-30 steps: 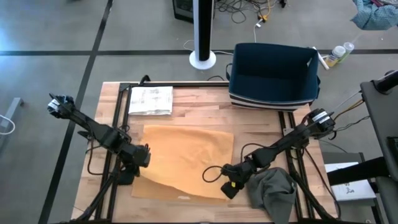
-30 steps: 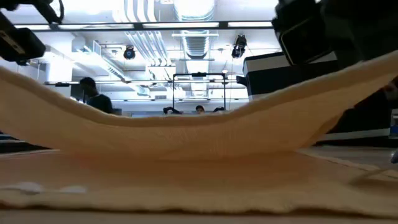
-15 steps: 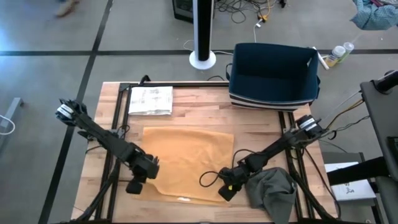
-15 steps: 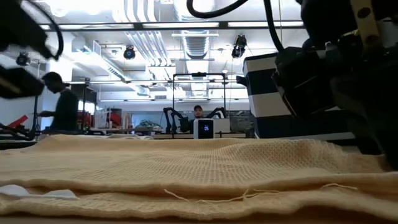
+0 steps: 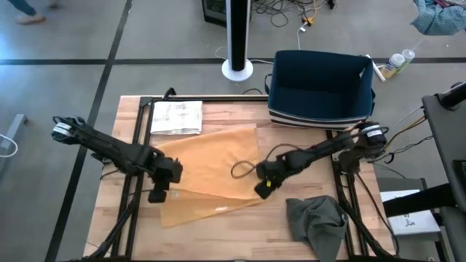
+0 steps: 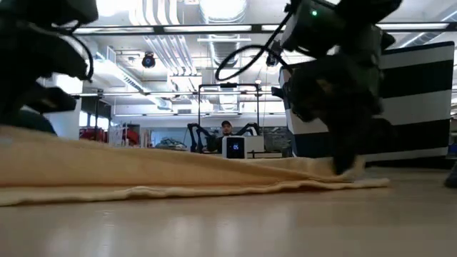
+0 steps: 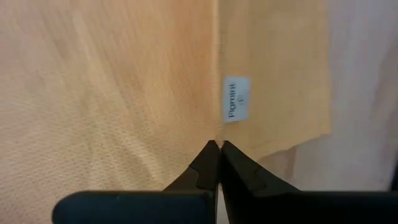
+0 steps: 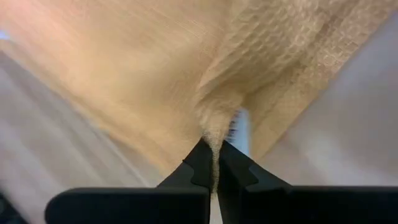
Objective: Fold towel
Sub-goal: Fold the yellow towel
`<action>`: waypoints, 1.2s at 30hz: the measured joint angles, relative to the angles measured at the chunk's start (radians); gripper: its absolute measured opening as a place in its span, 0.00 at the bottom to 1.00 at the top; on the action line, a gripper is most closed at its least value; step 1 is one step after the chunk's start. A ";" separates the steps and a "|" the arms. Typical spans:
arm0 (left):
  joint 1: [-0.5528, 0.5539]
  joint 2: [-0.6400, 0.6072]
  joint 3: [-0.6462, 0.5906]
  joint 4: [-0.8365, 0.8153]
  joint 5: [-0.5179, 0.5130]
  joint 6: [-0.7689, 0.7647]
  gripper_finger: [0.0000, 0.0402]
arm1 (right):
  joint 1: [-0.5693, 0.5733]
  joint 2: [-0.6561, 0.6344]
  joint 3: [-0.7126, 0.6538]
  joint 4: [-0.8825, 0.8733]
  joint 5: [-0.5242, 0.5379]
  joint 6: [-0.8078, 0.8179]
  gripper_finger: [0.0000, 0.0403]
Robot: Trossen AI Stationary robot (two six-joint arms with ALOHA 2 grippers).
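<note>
Towel (image 5: 207, 171), tan and partly doubled over, lay across the middle of the wooden table (image 5: 240, 116). At its nine o'clock edge the left gripper (image 5: 162, 180) pinched the cloth with fingers pressed together. At three o'clock the right gripper (image 5: 263, 180) clamped a bunched corner. A grey cloth (image 5: 314, 222) sat toward five o'clock, a blue bin (image 5: 320, 87) at one o'clock, and a printed sheet (image 5: 175, 116) at eleven.

Both arms reach inward, left end effector (image 5: 162, 180) and right end effector (image 5: 263, 182) closed.
</note>
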 joint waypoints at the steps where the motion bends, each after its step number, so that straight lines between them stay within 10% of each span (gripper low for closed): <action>1: -0.003 -0.021 0.017 0.000 0.002 -0.030 0.00 | -0.005 -0.025 0.002 0.004 -0.006 0.005 0.01; 12: -0.331 0.067 0.053 0.271 -0.022 -0.338 0.00 | 0.167 -0.075 0.005 0.103 -0.089 0.161 0.01; 21: -0.366 0.229 0.036 0.420 0.031 -0.310 0.01 | 0.214 0.133 0.007 0.166 -0.113 0.199 0.01; 36: -0.428 0.138 0.131 0.423 0.012 -0.398 0.00 | 0.197 0.167 0.007 0.150 -0.134 0.216 0.01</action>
